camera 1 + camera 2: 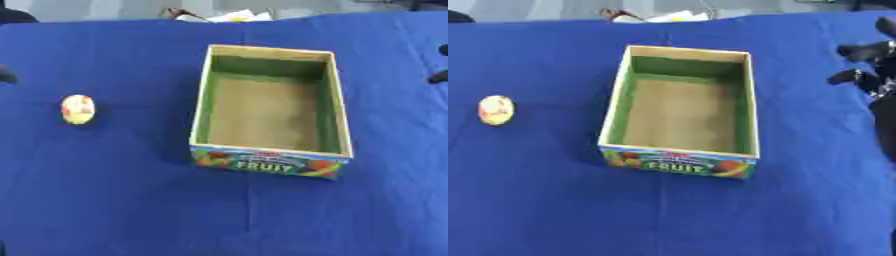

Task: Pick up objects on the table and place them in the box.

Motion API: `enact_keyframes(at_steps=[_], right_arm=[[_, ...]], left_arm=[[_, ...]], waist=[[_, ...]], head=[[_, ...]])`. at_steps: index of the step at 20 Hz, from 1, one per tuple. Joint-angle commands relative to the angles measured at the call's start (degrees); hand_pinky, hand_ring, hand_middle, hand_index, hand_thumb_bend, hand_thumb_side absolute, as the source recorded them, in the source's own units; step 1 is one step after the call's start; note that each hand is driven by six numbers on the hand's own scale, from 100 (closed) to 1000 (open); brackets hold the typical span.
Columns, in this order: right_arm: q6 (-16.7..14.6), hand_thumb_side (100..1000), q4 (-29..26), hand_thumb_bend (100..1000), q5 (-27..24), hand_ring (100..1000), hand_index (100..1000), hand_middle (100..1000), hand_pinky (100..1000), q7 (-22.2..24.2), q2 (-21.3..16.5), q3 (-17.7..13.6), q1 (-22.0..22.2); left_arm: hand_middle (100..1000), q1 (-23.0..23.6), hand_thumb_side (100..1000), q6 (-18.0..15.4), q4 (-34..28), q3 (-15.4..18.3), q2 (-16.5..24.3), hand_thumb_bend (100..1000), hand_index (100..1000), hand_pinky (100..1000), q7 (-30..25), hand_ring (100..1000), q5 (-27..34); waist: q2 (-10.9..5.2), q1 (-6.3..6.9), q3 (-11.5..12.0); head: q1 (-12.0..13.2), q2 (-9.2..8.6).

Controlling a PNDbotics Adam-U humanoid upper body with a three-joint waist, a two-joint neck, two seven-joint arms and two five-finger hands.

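An open box (271, 152) stands mid-surface (122, 200). A yellow-red ball (77, 109) lies well left of it. The right hand (872, 65) hovers far right, fingers relaxed, holding nothing.

A blue cloth (114, 200) covers the table; pale, crumpled clutter (223, 16) lies beyond its far edge.

R hand (878, 75): black, dark fingers (857, 49).

From my seat this looks like a staged test setup: a table (105, 200) under plain blue cloth (535, 190), with pale floor beyond its far edge.
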Motion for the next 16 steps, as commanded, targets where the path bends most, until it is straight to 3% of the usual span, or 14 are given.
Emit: enact_keyframes(at_steps=[1,5,8,12,14,16], right_arm=[[0.01,1000,-1.15,100,-0.46,786,883,577,581,-0.06,-1.19,-0.09,-0.11],[-0.03,1000,-1.15,100,-0.61,787,883,577,580,-0.01,-1.40,0.00,-0.01],[0.03,1000,-1.15,100,-0.56,786,882,576,581,0.06,-1.48,0.04,0.00],[0.12,1000,-1.15,100,-0.53,786,882,576,582,0.10,-1.55,0.12,-0.05],[-0.03,1000,-1.15,100,-0.69,785,881,576,582,0.10,-1.69,0.18,-0.06],[-0.17,1000,-1.15,100,-0.85,785,880,576,581,0.11,-1.78,0.24,-0.02]], left_arm=[[614,-1.90,789,-2.05,-1.29,1.09,5.68,100,768,522,1.57,552,-0.94],[620,-3.47,683,-3.79,-1.29,2.31,13.18,100,772,526,6.59,563,-8.55],[640,-3.70,589,-2.93,-0.92,1.55,18.90,100,790,549,9.93,592,-17.34],[665,-3.03,435,-2.10,1.86,-1.32,24.90,100,828,569,8.38,634,-29.93],[680,-2.93,464,-2.43,3.39,-2.45,27.39,100,868,573,6.59,654,-35.08],[696,-3.03,632,-3.07,5.00,-3.40,29.70,100,902,576,4.61,676,-39.52]], waist=[[-1.16,0.08,-0.08],[-1.34,0.20,-0.35],[-1.39,0.36,-0.32],[-1.48,0.42,-0.22],[-1.56,0.36,-0.27],[-1.65,0.28,-0.40]], head=[[-0.32,0.22],[-0.33,0.45],[-0.04,0.39],[0.62,0.23],[0.86,0.14],[1.07,0.03]])
